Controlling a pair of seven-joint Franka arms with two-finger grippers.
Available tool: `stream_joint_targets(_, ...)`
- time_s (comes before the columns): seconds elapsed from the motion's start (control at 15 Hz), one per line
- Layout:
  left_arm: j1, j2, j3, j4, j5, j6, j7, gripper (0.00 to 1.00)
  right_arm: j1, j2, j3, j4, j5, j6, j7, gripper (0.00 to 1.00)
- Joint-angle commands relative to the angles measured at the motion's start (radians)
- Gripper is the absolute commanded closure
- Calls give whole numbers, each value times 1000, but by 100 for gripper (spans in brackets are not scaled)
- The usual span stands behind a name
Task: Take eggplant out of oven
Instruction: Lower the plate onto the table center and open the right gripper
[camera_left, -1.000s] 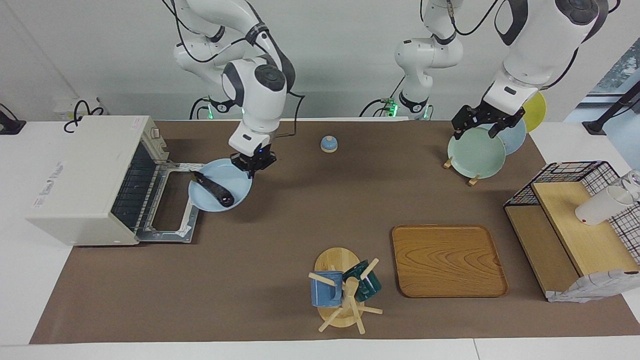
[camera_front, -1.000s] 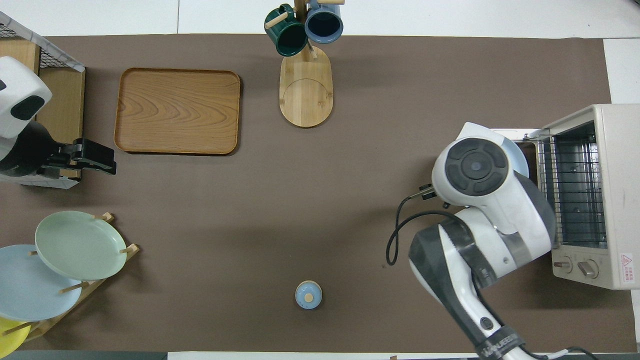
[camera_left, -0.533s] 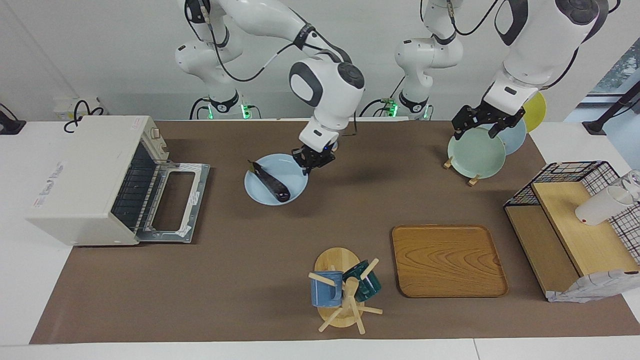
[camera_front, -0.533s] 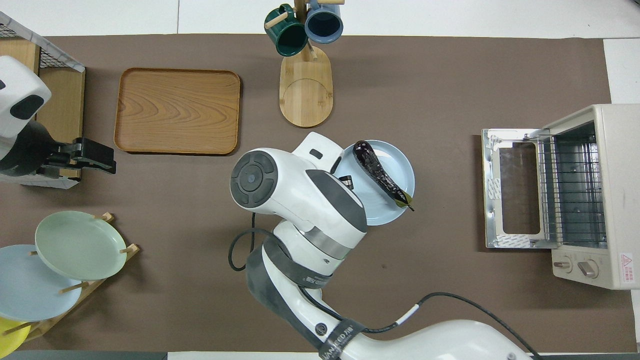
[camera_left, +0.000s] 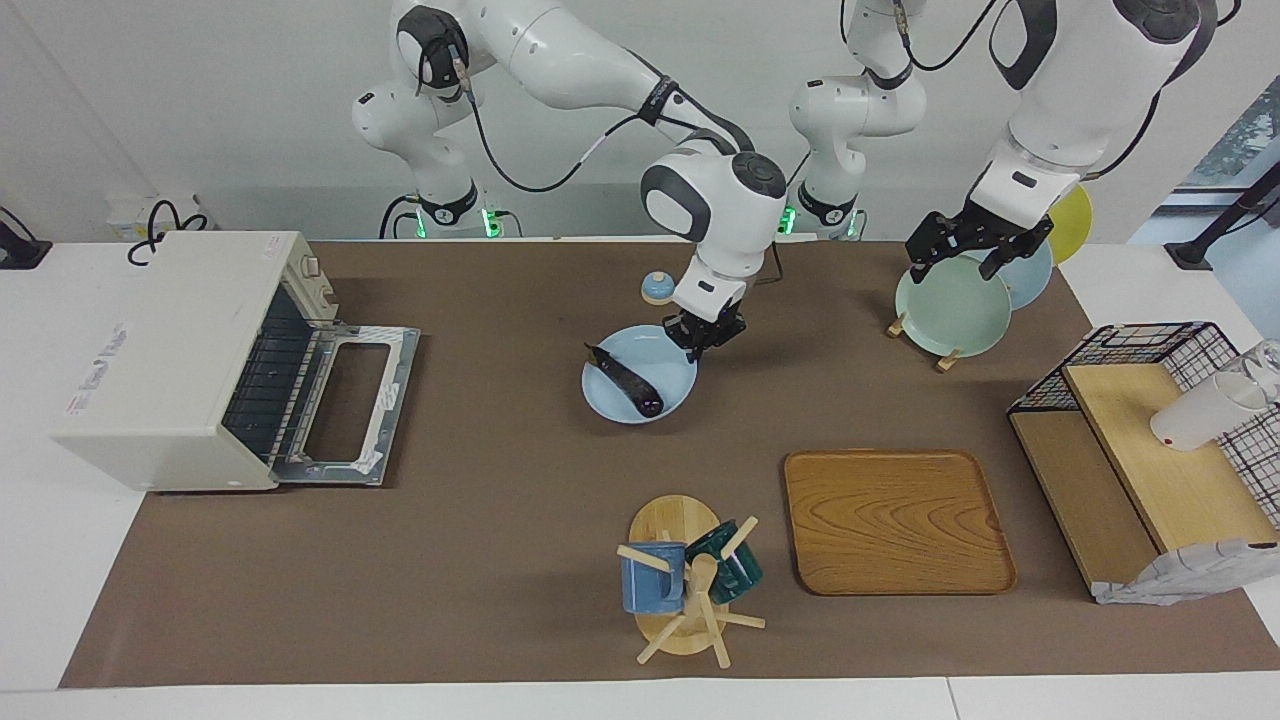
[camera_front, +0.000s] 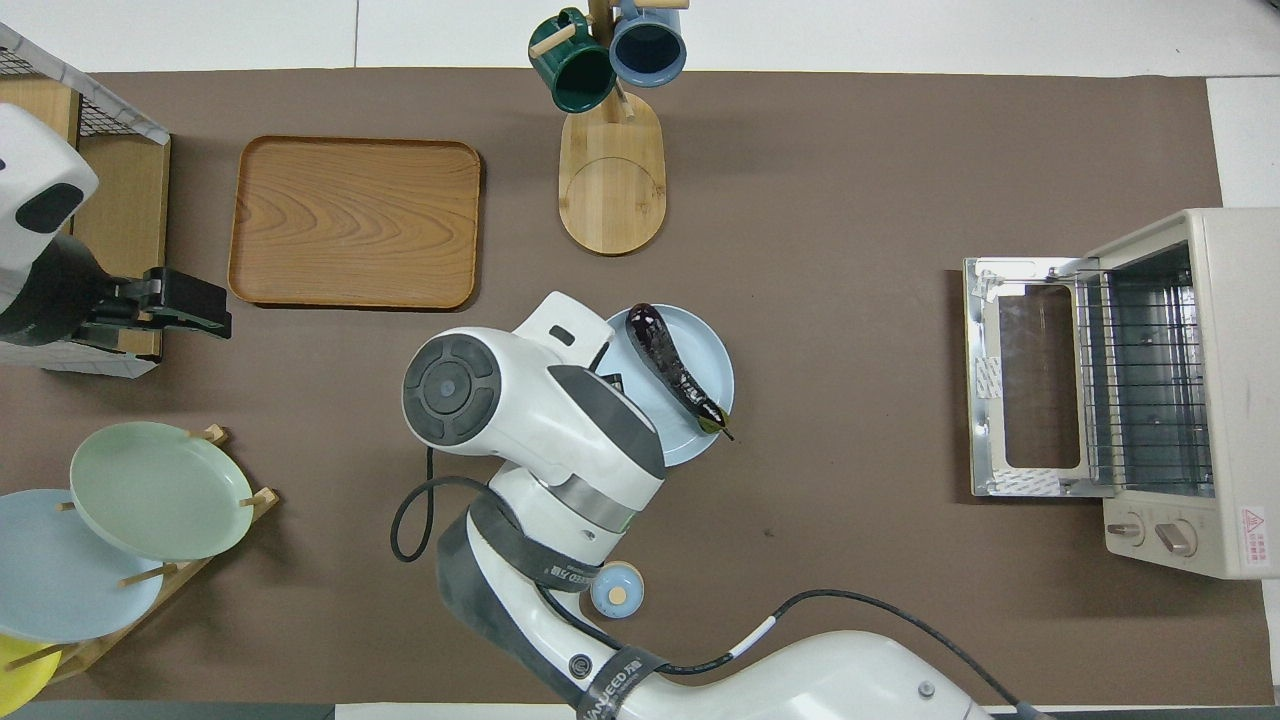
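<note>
The eggplant (camera_left: 627, 378) (camera_front: 675, 368), dark purple and glossy, lies across a light blue plate (camera_left: 662, 360) (camera_front: 708, 352). My right gripper (camera_left: 703, 340) is shut on the rim of that plate and holds it over the middle of the brown mat, well clear of the oven. The cream oven (camera_left: 165, 350) (camera_front: 1200, 400) stands at the right arm's end of the table. Its door (camera_left: 350, 400) is dropped open and only a bare wire rack shows inside. My left gripper (camera_left: 965, 250) (camera_front: 190, 305) hangs open beside the wire shelf, waiting.
A plate rack (camera_left: 950, 305) with green, blue and yellow plates stands at the left arm's end. A wooden tray (camera_left: 895, 520), a mug tree (camera_left: 685, 585), a small blue knobbed piece (camera_left: 657, 288) and a wire shelf (camera_left: 1150, 440) are also on the table.
My right arm has carried the plate with the eggplant away from the oven's open door toward the middle of the table. The left arm has stayed put.
</note>
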Motion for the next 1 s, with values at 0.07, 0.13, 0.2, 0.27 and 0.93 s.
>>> stream_joint_targets(0.07,9,-6,-5,-7,10,23,-4,0,-3,10,2,-25,-4,57,13,100)
stream_joint_targets(0.13,11,-8,-5,-8,10,21,-4,0,1,10,2,-25,-5,59,14,100)
stream_joint_targets(0.2,11,-6,-3,-7,10,21,-5,0,3,10,1,-24,-7,56,14,88)
stream_joint_targets(0.27,11,-8,-3,-7,10,23,-4,0,0,9,1,-19,-14,47,14,81)
stream_joint_targets(0.93,25,-6,-5,-10,-12,44,-72,0,-196,-181,-9,-96,-82,-202,-35,99)
